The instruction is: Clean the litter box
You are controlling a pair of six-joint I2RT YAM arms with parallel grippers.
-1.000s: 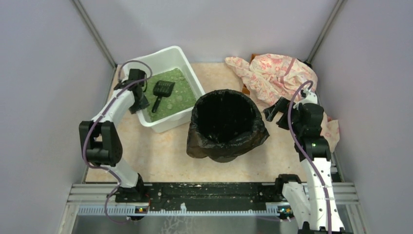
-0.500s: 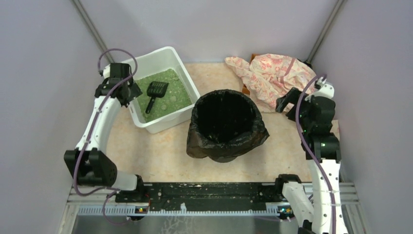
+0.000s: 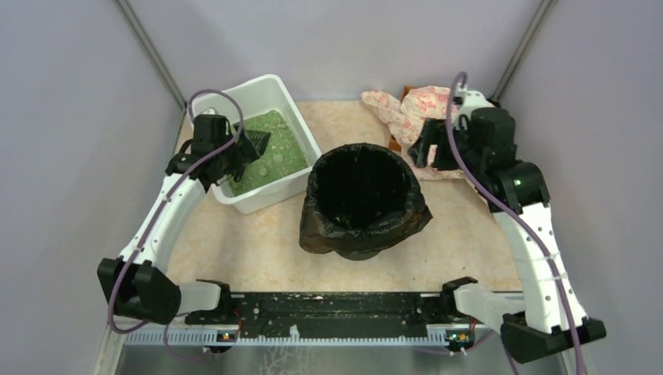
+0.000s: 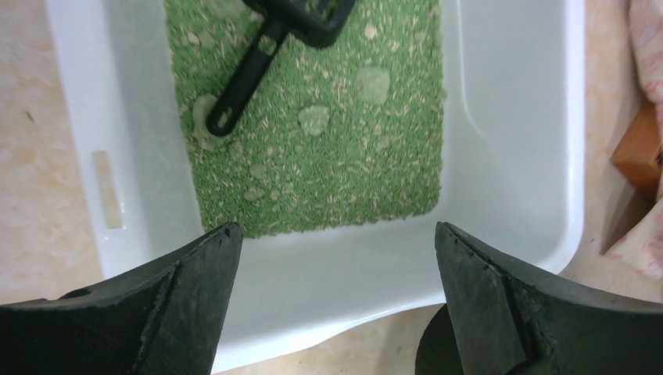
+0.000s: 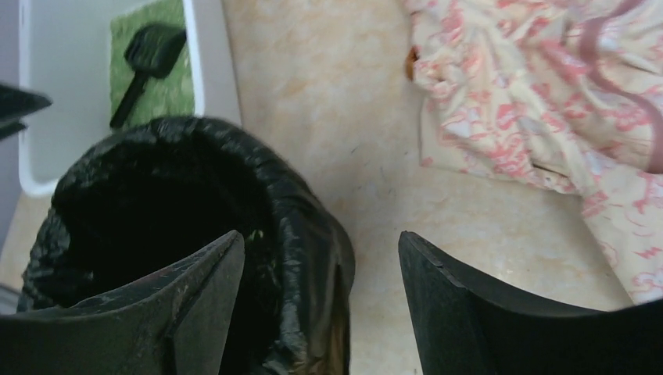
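Both arms had swung since the earlier frames. The left gripper (image 4: 336, 230) had come back over the white rectangular plastic litter box (image 4: 508, 117). The right gripper (image 5: 319, 234) had reached toward the far edge, by the round black-bagged bin (image 5: 305, 226) and the crumpled pink floral cloth (image 5: 532, 101). Both sets of jaws stood apart and held nothing.

The litter box sat in the far-left corner of the beige table (image 3: 258, 250), its green granular litter dotted with pale clumps (image 4: 373, 83). On the litter lay a black slotted plastic scoop (image 4: 250, 74), handle end nearest the left gripper.

Picking up the scoop looked like the step in hand. Doing it well meant setting the jaws across the thin handle, descending clear of the tub's wall, and closing mid-handle so the head stayed level.
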